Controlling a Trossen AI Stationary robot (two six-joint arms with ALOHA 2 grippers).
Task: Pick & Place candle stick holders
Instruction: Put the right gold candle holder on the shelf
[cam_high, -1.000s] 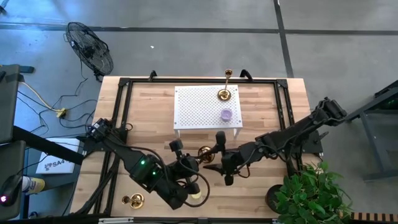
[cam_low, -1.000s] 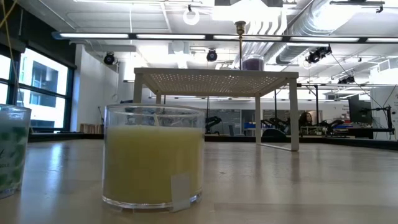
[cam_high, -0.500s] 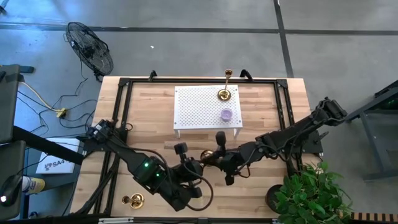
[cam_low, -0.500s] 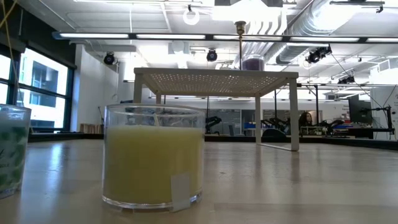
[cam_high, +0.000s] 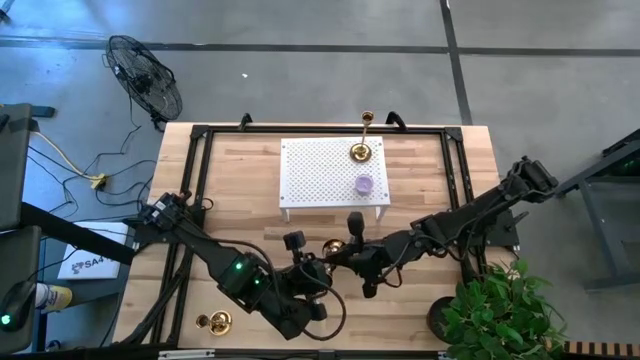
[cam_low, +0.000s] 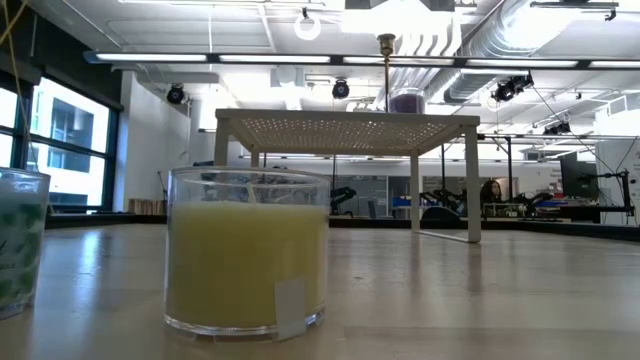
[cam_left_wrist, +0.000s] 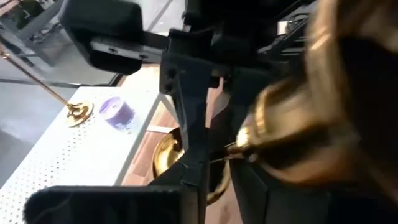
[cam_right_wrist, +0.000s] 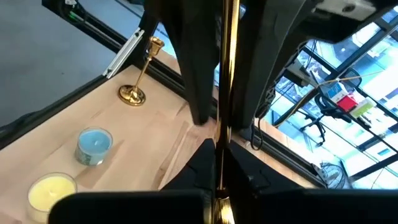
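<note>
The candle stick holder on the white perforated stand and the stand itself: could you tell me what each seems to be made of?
The candle stick holder looks like polished brass or gold-toned metal: shiny yellow base and slim stem. The white perforated stand looks like painted sheet metal, though plastic is possible: matte white, with a regular grid of small holes.

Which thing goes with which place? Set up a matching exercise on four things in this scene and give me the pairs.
Things:
1. tall gold holder
2. slim-stemmed gold holder
3. fan
4. potted plant

Places:
A. on the floor beyond the table's far left corner
B. clamped in the right gripper
C. by the table's near right corner
D. on the white stand

Pairs: 1-D, 2-B, 3-A, 4-C
</note>
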